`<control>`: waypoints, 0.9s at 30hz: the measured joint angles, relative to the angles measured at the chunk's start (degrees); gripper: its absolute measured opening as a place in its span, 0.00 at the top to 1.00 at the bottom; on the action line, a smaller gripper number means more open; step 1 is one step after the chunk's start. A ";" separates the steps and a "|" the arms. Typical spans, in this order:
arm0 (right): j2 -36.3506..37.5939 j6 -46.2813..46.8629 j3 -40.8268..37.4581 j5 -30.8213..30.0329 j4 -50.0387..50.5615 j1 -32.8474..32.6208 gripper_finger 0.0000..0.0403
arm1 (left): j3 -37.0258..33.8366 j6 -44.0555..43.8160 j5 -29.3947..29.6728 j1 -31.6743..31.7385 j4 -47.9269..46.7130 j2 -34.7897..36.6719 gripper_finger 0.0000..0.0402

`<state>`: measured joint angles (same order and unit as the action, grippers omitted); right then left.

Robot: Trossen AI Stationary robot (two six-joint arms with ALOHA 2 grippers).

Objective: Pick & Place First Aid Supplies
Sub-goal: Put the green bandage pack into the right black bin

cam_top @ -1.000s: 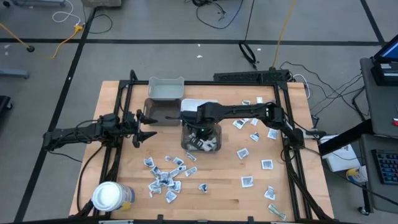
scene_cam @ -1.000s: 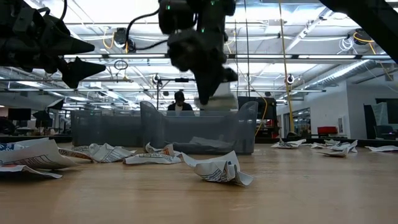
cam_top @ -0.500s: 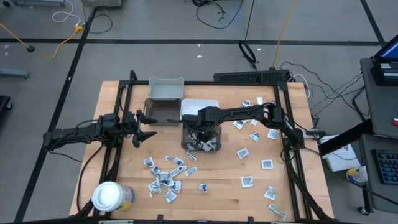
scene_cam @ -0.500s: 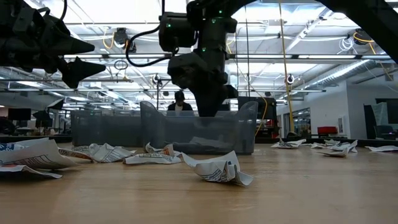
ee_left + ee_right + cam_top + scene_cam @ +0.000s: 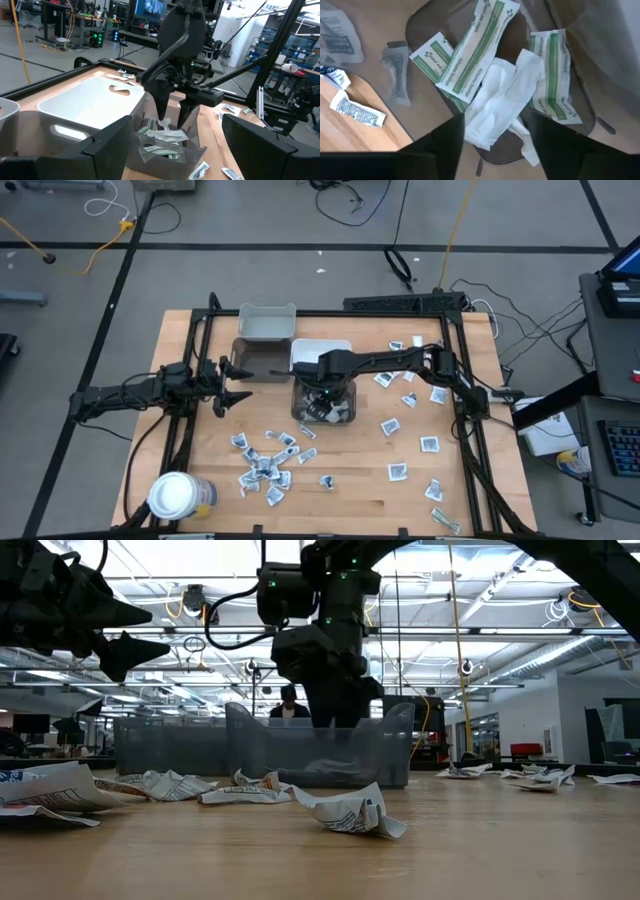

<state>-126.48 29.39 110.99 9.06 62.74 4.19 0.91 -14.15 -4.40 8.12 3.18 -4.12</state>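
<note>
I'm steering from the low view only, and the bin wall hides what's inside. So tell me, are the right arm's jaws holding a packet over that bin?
Observer: No. The right wrist view shows the jaws of the right arm open, with a white packet lying loose in the clear bin beneath them.
Operator: Anything else in there?
Observer: Several green-striped packets lie beside and under it.
Operator: And the left arm?
Observer: From above, the left arm waits over the table's left side, with its jaws open and empty.
</note>
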 joint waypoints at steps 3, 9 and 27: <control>1.19 1.34 -0.01 -0.02 0.62 0.00 0.39 | -0.02 0.00 0.00 0.00 0.00 0.00 0.23; 7.11 12.43 -0.23 -0.94 3.59 -3.13 0.38 | 0.00 0.00 0.00 -0.02 0.00 -0.02 0.23; 22.00 38.30 -19.51 -6.00 3.72 -24.60 0.38 | 0.00 0.00 0.00 0.00 0.00 -0.02 0.23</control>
<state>-104.47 67.68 91.48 3.06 66.46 -20.42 0.91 -14.15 -4.40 8.12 3.18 -4.14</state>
